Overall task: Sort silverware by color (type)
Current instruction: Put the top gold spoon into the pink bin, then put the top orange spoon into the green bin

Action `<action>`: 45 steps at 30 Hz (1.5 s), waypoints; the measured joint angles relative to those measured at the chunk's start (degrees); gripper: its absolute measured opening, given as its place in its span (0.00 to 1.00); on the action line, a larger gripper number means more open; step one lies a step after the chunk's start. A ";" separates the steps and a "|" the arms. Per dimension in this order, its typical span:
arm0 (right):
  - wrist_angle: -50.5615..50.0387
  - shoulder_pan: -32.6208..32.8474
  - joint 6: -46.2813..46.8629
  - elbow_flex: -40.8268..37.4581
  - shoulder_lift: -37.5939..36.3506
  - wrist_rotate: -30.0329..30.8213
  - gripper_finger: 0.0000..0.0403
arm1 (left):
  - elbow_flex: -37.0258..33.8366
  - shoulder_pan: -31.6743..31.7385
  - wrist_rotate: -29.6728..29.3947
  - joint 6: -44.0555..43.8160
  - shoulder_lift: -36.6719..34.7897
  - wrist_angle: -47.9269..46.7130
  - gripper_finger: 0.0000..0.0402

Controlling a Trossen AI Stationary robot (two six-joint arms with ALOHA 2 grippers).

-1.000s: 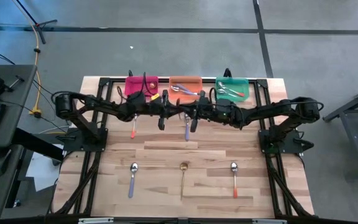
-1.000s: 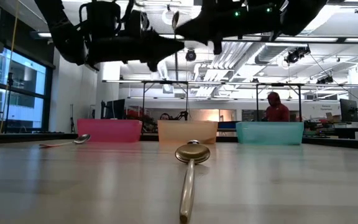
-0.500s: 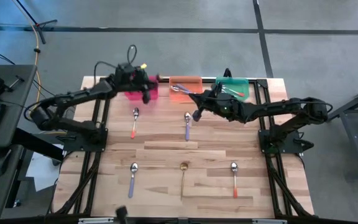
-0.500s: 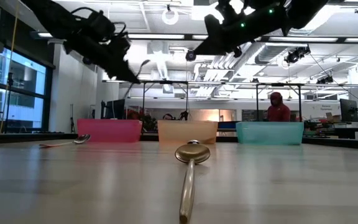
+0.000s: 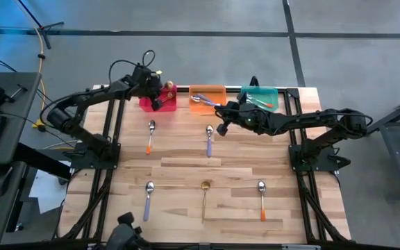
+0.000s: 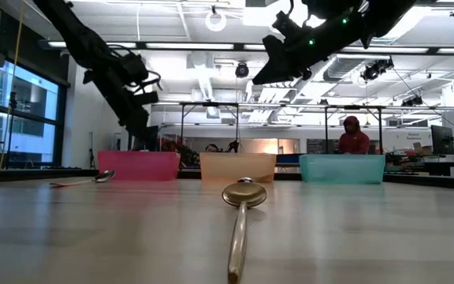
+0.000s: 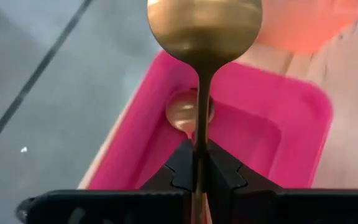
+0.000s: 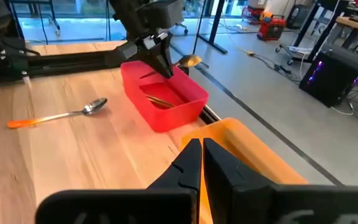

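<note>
My left gripper [image 5: 161, 97] is above the pink bin [image 5: 149, 104] at the table's far left, shut on a gold spoon [image 7: 204, 25]. Another gold spoon [image 7: 188, 112] lies inside that bin. My right gripper [image 5: 221, 128] hangs shut and empty above the table, just in front of the orange bin [image 5: 207, 92]. Spoons lying flat on the table: an orange-handled one [image 5: 150, 135], a purple-handled one [image 5: 209, 140], and in the near row a purple-handled one [image 5: 148, 199], a gold one [image 5: 204, 198] and an orange-handled one [image 5: 262, 199]. My left gripper pinches the gold spoon's thin handle [image 7: 199, 146] between its two fingers. The spoon lies crosswise to the fingers, which slant down toward the right and the table's near side. It is lifted clear, its bowl [image 8: 190, 60] above the pink bin.
The orange bin and the green bin [image 5: 259, 97] at the far edge each hold spoons. A person in red [image 6: 351, 136] is in the room beyond the table. The middle strip of the table between the two spoon rows is bare wood.
My left gripper has swung from the table's middle toward the far left, to above the pink bin, carrying the gold spoon. It has tipped from pointing about level to slanting down, so the spoon no longer stands upright. My right gripper has stayed shut and nearly in place.
</note>
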 joint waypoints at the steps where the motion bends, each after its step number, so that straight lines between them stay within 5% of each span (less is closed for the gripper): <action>1: -0.25 0.00 0.17 0.00 0.00 0.00 0.00 | 0.00 0.00 -0.14 0.30 0.73 0.02 0.02; 18: -1.82 0.02 1.02 0.00 0.03 0.02 0.00 | 0.02 -0.02 -2.70 0.19 4.58 1.10 0.16; 27: -4.43 -0.34 2.21 -0.14 0.04 0.03 0.00 | 0.02 -2.16 -4.60 -4.23 -2.12 1.02 0.14; 36: 13.37 -0.98 7.44 -13.13 0.10 -3.94 0.00 | -5.03 -12.63 -10.25 -13.20 -13.05 0.30 0.01; 45: 25.69 -4.11 11.86 -22.23 0.09 -5.13 0.00 | -12.78 -20.27 -13.57 -31.39 -19.02 -6.34 0.05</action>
